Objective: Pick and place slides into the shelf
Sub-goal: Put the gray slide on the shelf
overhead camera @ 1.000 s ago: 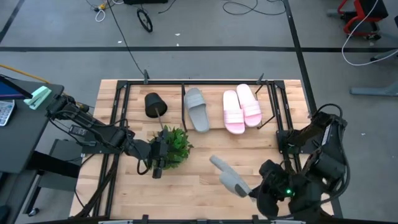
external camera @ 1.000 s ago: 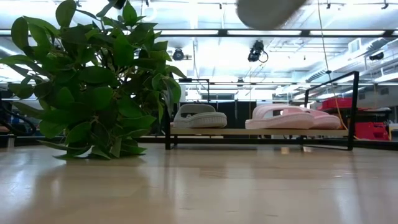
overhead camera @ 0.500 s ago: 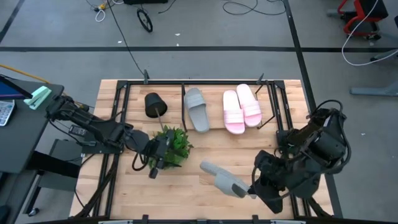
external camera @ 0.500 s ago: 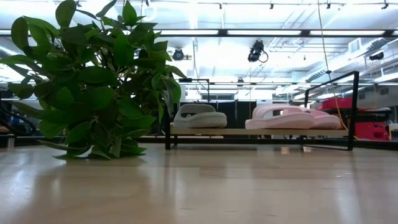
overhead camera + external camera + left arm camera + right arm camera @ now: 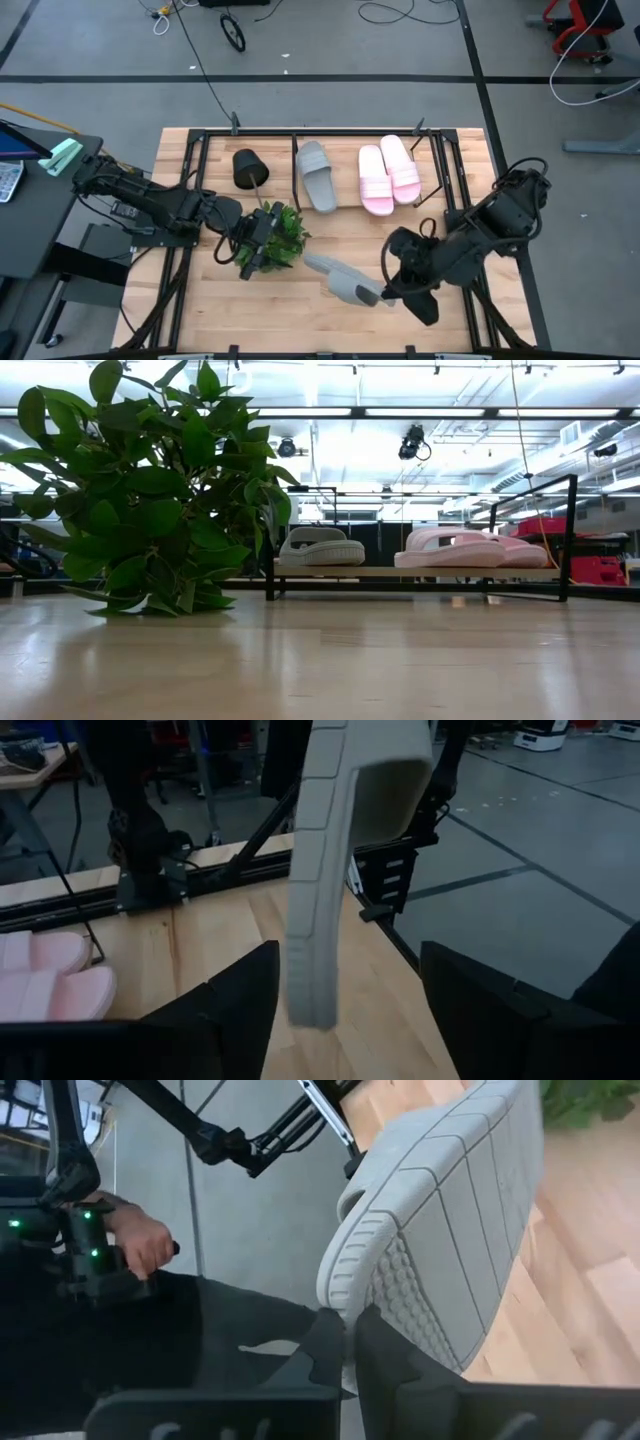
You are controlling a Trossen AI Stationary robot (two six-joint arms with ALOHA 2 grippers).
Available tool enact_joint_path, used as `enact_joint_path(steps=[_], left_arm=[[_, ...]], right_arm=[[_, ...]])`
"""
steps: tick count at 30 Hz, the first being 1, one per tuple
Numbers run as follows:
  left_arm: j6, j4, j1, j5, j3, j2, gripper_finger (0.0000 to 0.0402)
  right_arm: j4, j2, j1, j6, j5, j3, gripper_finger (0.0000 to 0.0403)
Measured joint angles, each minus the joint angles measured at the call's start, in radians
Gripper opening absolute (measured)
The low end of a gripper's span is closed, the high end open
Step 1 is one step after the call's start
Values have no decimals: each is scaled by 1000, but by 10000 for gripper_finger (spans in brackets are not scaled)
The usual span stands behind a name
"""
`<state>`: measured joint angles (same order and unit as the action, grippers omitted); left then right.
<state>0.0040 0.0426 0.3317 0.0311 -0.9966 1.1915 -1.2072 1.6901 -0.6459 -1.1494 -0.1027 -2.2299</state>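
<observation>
- Grey slide [image 5: 339, 279]: held off the tabletop by the right gripper [image 5: 385, 292], clamped at one end; its free end points toward the green plant [image 5: 274, 236]. In the right wrist view the ribbed sole [image 5: 450, 1240] rises from between the two dark fingers [image 5: 322, 1342], which stand pressed close together on its rim. In the left wrist view the same slide [image 5: 335, 850] hangs edge-on in front of the left gripper's fingers [image 5: 232, 1000].
- Shelf [image 5: 300, 160]: lies along the far edge of the wooden table [image 5: 320, 320]. It carries a second grey slide [image 5: 317, 175] and, to that one's right, two pink slides [image 5: 389, 175] side by side and touching. In the low view these three sit in a row on the slanted board [image 5: 420, 572], grey slide [image 5: 320, 547] apart from the pink slides [image 5: 470, 549].
- Right arm: reaches from the table's right side toward the middle, held high, wrist turned so that the held slide slants steeply, free end down, above the near-centre boards.
- Left arm: extends from the left side across the table; the left gripper [image 5: 252, 248] sits above the plant with its jaws spread wide, holding nothing.
- Black pot [image 5: 247, 167]: lies tipped at the shelf's left end, just beyond the plant.
- Open room: a bare stretch of tabletop lies between the black pot and the grey slide already placed; bare tabletop lies between the held slide and the shelf's front rod. The plant [image 5: 150, 480] fills the left of the low view, with clear wood to its right.
- Beyond the table: a person's hand [image 5: 140, 1245] shows in the right wrist view, gripping a dark handle.
</observation>
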Motion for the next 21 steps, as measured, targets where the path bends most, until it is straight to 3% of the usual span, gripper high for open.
enact_joint_path(steps=[12, 21], left_arm=[[-31, -109, 0, 37, -2, 117, 252], [-41, -111, -21, -8, -2, 141, 250]], right_arm=[[60, 0, 102, 92, 100, 0, 9], [88, 0, 95, 72, 120, 0, 7]])
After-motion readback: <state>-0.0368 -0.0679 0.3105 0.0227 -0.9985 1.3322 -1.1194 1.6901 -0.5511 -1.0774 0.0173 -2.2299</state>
